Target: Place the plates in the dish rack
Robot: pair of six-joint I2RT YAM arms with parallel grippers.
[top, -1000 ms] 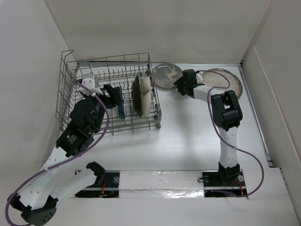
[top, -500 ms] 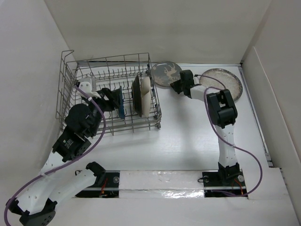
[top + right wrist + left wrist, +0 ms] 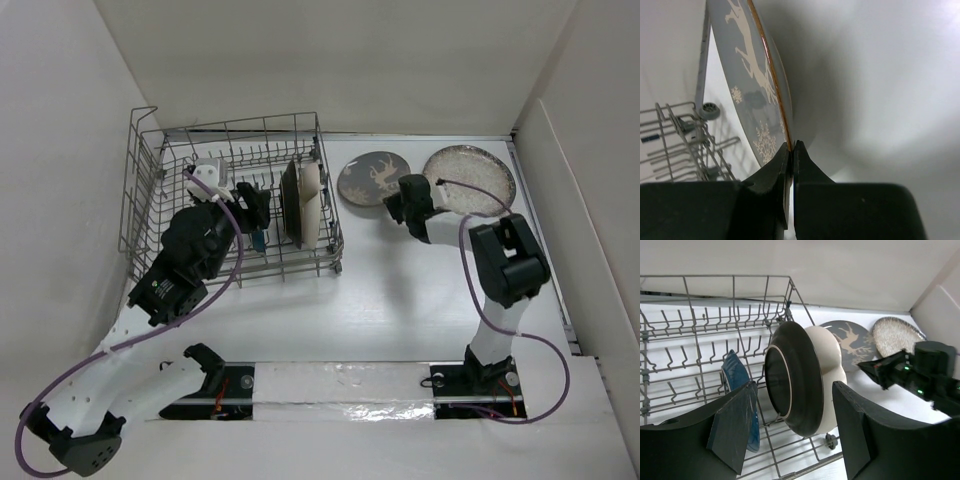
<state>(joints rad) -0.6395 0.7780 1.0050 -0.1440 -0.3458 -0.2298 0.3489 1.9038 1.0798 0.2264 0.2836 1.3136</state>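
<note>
Two of the four plates stood upright in the large grey wire dish rack: the dark brown plate with the thin cream ring and, touching behind it, the cream sectioned plate. The left end effector was inside the rack just beside them, its fingers spread wide and empty.

The right end effector was pinching the thin rim of the dark grey round plate with the pale deer motif. That plate sat just right of the rack. I could not tell whether it was resting on the white tabletop or lifted off it. The rack lay to the left of the grip, so I judged the right arm the nearer carrier.

The speckled grey-beige plate lay flat just beside it, ungripped. The plates looked glazed and smooth, and I judged them likely to slip. The rack's tines were narrow and closely spaced.
</note>
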